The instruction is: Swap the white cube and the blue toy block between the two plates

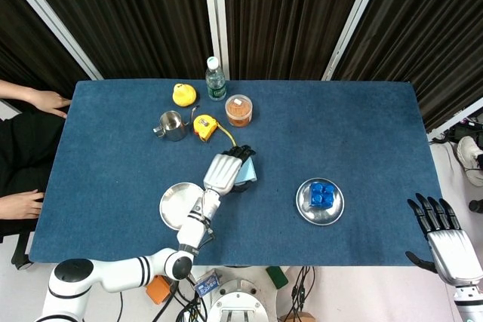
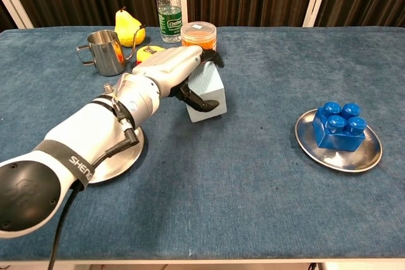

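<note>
White cube is gripped in the left robot hand; blue block's plate sits well off to its right, other robot hand spread.
</note>
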Controlling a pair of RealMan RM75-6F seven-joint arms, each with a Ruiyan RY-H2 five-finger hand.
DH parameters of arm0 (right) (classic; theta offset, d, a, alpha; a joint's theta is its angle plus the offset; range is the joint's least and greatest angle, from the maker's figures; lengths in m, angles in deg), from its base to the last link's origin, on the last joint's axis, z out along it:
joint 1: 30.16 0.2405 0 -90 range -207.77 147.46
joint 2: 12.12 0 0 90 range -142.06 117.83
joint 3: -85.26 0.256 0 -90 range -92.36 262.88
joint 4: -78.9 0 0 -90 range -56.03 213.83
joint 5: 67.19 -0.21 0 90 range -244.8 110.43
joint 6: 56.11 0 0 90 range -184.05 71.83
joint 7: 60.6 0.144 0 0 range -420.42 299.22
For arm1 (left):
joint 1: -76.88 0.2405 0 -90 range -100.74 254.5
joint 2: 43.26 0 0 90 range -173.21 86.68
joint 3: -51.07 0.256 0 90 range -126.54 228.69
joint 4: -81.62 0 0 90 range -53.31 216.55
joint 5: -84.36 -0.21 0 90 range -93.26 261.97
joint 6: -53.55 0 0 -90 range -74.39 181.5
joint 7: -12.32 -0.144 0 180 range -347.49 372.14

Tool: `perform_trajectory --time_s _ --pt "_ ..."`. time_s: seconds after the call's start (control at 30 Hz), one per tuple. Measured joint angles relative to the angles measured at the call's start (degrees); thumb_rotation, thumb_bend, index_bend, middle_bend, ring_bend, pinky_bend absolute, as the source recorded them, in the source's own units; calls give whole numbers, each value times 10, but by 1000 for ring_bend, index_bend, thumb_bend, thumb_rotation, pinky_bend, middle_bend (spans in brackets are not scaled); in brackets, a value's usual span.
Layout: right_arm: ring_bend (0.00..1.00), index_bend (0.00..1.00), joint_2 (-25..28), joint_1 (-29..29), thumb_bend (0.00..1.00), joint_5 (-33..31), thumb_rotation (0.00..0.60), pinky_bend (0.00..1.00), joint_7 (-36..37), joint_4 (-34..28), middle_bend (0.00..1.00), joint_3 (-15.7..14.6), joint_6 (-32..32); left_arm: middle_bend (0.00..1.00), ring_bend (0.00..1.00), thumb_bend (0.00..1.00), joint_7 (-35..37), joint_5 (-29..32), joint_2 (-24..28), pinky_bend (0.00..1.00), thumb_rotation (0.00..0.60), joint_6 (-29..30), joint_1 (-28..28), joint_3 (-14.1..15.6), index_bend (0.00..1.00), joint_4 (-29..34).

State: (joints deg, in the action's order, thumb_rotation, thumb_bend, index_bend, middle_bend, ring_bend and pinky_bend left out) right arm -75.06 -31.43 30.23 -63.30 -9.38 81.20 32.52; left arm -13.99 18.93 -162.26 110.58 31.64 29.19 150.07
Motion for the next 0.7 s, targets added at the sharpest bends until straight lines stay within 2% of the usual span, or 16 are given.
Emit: perform_trajectory --time_s 0.1,0.23,0.33,0.43,0.57,0.7 --pt "0 0 0 2 222 0 600 0 0 0 0 0 -5 0 0 1 13 -13 1 115 600 11 -3 3 0 -1" --pt "0 0 -2 8 222 0 600 0 1 1 0 -1 -16 0 0 0 15 -15 11 112 600 20 1 11 0 20" --pt "0 0 -3 15 222 10 600 0 7 1 0 -3 -21 0 0 0 9 -13 31 112 600 27 13 21 0 64" --pt "0 0 -5 27 222 34 600 0 25 1 0 -6 -24 0 0 6 -7 -15 70 112 600 42 33 42 0 136" --pt "0 0 -11 60 222 58 600 0 26 -14 0 -2 -43 0 0 24 -30 -41 166 112 600 92 84 95 0 260" --pt "0 0 -21 92 222 54 600 0 -14 -48 0 18 -87 0 0 25 -30 -97 277 96 600 166 153 169 0 326"
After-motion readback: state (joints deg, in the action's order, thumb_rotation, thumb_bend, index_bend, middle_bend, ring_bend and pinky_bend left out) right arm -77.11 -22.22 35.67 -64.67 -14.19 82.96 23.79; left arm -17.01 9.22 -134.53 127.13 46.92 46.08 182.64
